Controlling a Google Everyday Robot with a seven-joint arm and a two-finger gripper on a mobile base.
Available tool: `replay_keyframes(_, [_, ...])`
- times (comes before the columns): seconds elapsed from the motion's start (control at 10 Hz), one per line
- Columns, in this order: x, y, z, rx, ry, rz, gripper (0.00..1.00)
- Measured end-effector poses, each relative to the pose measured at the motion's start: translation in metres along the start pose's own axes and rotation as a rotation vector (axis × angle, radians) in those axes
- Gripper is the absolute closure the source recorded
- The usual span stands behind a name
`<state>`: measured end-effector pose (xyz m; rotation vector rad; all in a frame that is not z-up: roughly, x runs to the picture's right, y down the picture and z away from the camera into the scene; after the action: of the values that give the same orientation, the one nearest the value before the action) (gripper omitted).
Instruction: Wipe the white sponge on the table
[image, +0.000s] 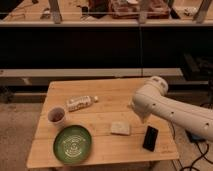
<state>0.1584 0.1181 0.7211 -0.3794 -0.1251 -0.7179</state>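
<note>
Camera view: my white arm (170, 107) stretches over the right part of the wooden counter (115, 92). Its bulk hides my jaws, which hang at its tip above the boards; released or clenched, I cannot tell. Just beside the jaws, nearer the camera and slightly leftward in view, the white sponge (120, 128) lies flat on the counter, apart from them. A black phone (150, 138) lies near the jaws, toward the front edge. Farther leftward sit a labelled bottle (80, 103) on its side, a cup (56, 116) and a green plate (73, 144).
</note>
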Motion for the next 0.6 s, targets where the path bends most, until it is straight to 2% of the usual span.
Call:
replay_keyframes(0.2, [-0.0094, -0.0072, 0.0073, 0.004, -0.002, -0.064, 0.35])
replay_keyframes(0.3, [-0.0086, -0.0071, 0.0070, -0.005, -0.007, -0.057, 0.35])
replay_keyframes(0.4, [-0.0044, -0.0052, 0.0059, -0.050, -0.018, 0.004, 0.35])
replay_keyframes(0.6, [-0.0133, -0.0073, 0.0142, -0.134, -0.057, 0.116, 0.35])
